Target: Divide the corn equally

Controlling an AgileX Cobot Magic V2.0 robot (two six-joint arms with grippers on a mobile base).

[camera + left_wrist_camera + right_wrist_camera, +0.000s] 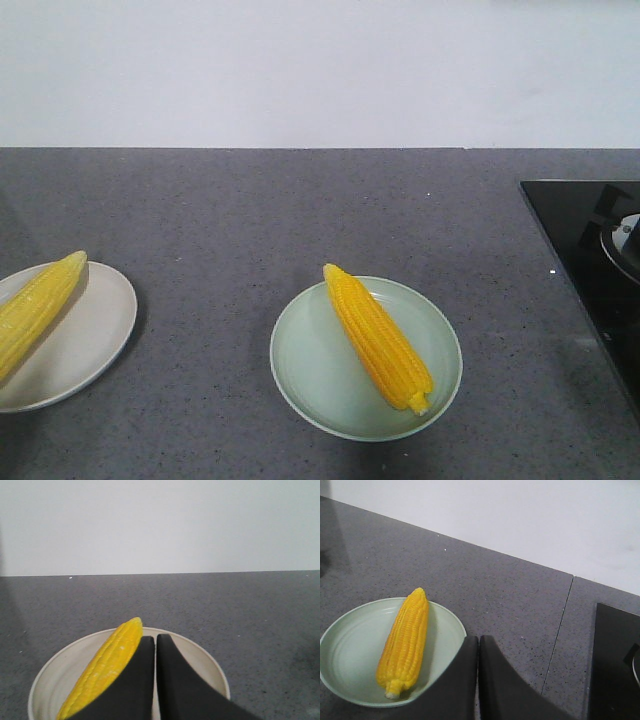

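Observation:
One corn cob (378, 339) lies diagonally on a pale green plate (310, 375) at the middle of the grey counter. A paler corn cob (35, 308) rests on a cream plate (90, 330) at the left edge. In the left wrist view my left gripper (155, 639) is shut and empty, held in front of the cream plate (200, 660) just right of that corn cob (107, 667). In the right wrist view my right gripper (478, 639) is shut and empty well away from the green plate (350, 650), apart from its corn cob (405, 641). Neither gripper shows in the front view.
A black glass cooktop (585, 260) with a burner occupies the counter's right edge, also seen as the cooktop (615, 665) in the right wrist view. A white wall (320, 70) runs along the counter's back. A seam (560, 625) crosses the counter.

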